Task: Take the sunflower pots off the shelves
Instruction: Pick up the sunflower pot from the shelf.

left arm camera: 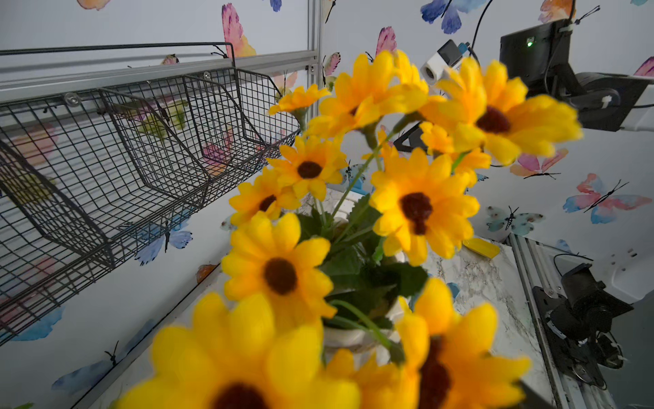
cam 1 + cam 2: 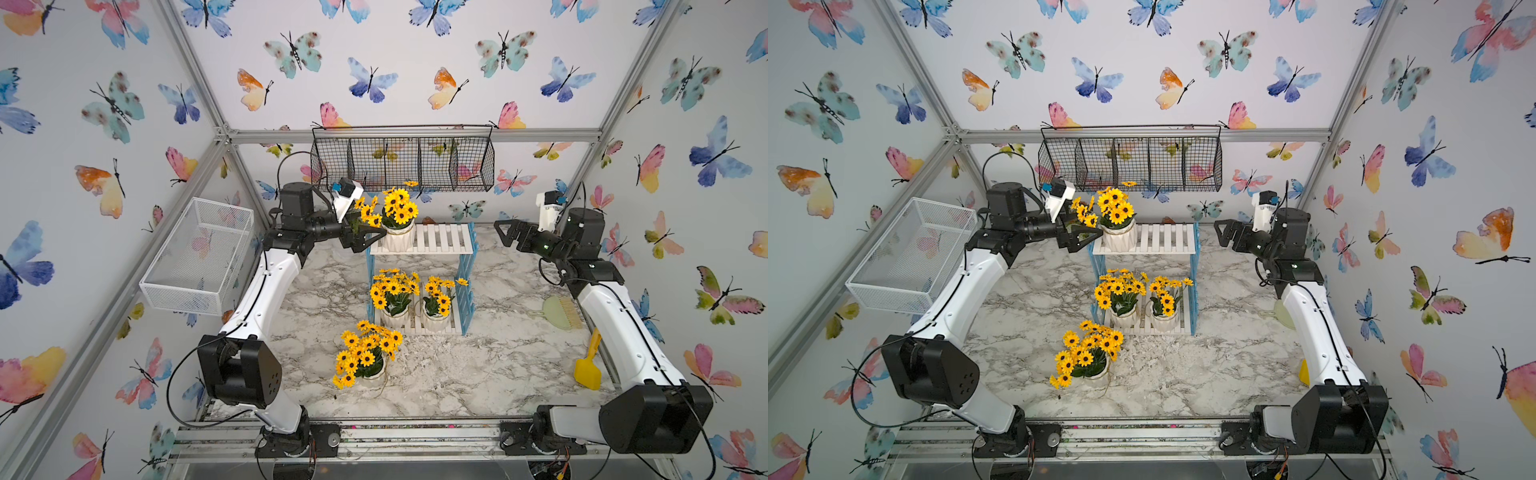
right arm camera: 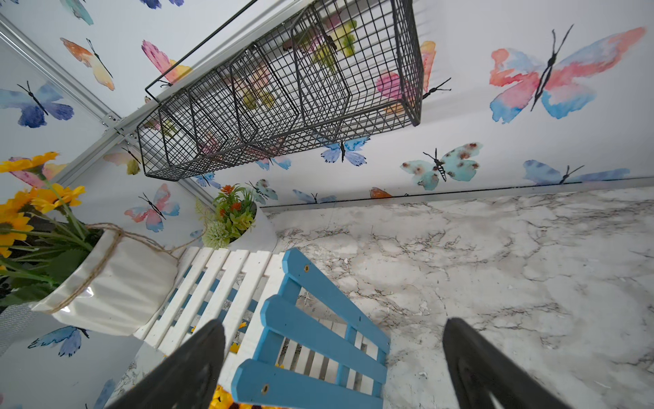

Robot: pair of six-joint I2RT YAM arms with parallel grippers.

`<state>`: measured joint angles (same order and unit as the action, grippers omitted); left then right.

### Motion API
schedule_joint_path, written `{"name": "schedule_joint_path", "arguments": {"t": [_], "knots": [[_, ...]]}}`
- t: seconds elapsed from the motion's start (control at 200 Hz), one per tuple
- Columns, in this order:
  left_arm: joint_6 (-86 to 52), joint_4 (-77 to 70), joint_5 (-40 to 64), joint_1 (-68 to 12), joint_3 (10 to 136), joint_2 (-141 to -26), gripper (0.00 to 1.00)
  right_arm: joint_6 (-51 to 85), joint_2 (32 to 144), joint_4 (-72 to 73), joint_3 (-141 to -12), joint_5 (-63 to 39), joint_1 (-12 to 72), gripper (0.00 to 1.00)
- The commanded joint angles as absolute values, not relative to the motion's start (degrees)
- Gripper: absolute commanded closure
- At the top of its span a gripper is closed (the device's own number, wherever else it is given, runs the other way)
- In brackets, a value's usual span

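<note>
The shelves (image 2: 442,239) stand mid-table. One of the sunflower pots (image 2: 398,237) is on the left end of the top board, and two more (image 2: 394,316) (image 2: 434,321) sit side by side on the lower board. Another pot (image 2: 371,374) stands on the marble in front. My left gripper (image 2: 380,237) is at the top pot's left side, its blooms (image 1: 419,209) filling the left wrist view; only one finger edge (image 1: 534,395) shows, set wide. My right gripper (image 3: 334,324) hovers open and empty over the marble, right of the top board.
A black wire basket (image 2: 403,162) hangs on the back wall above the rack. A white mesh basket (image 2: 199,257) juts from the left wall. A white pot with orange-red flowers (image 3: 233,219) stands behind the rack. A green brush (image 2: 555,311) and yellow scoop (image 2: 588,368) lie at right.
</note>
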<state>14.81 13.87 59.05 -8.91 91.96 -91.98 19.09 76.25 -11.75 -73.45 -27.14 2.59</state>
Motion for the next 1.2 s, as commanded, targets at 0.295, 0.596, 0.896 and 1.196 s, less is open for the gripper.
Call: {"name": "schedule_joint_path", "arguments": {"t": [0.295,0.596,0.896,1.196], "knots": [[10.57,3.88,57.12,-9.10,89.41,-92.72,0.02,20.38,77.47,-8.73,-72.47,-30.23,2.41,0.02],[10.18,2.65,60.11,-10.21,89.12,-93.32,0.02,20.97,79.04,-5.54,-71.77,-40.40,2.53,0.03],[11.55,3.25,62.06,-11.49,88.16,-94.02,0.02,20.70,79.05,-5.94,-72.25,-41.82,2.81,0.03],[11.92,2.95,62.48,-12.61,87.97,-95.13,0.02,21.61,80.02,-5.06,-71.91,-43.38,3.15,0.04]]}}
